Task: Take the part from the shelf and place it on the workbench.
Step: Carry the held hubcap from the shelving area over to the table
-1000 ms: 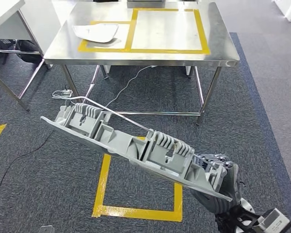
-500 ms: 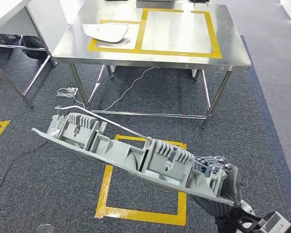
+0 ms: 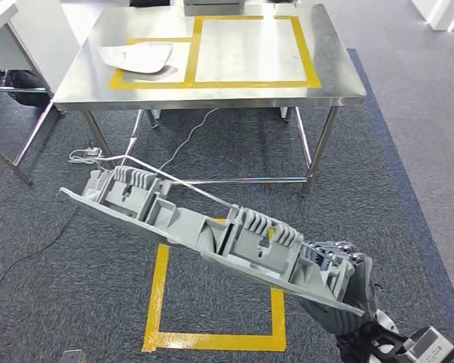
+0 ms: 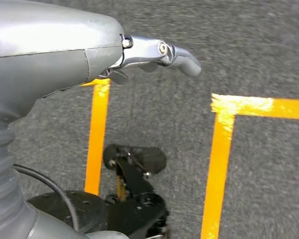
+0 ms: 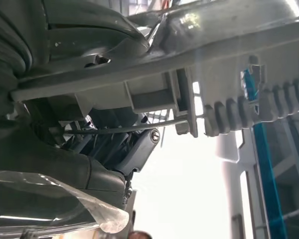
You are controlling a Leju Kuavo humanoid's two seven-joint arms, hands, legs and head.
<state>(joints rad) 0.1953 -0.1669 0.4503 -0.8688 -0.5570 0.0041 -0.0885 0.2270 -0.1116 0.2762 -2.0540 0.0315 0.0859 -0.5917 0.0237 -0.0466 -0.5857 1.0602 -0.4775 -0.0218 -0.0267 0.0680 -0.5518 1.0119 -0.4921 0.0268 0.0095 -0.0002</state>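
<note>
Right hand (image 3: pixel 342 299) grips one end of the long grey part (image 3: pixel 202 231), held slanting above the carpet short of the steel workbench (image 3: pixel 333 76); left hand (image 4: pixel 84 50), fingers extended, holds nothing.

Workshop, steel workbench (image 3: pixel 213 91), yellow floor tape (image 3: pixel 156 302)

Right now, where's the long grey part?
Head view: the long grey part is held at one end by the right hand, above the carpet, short of the workbench.
</note>
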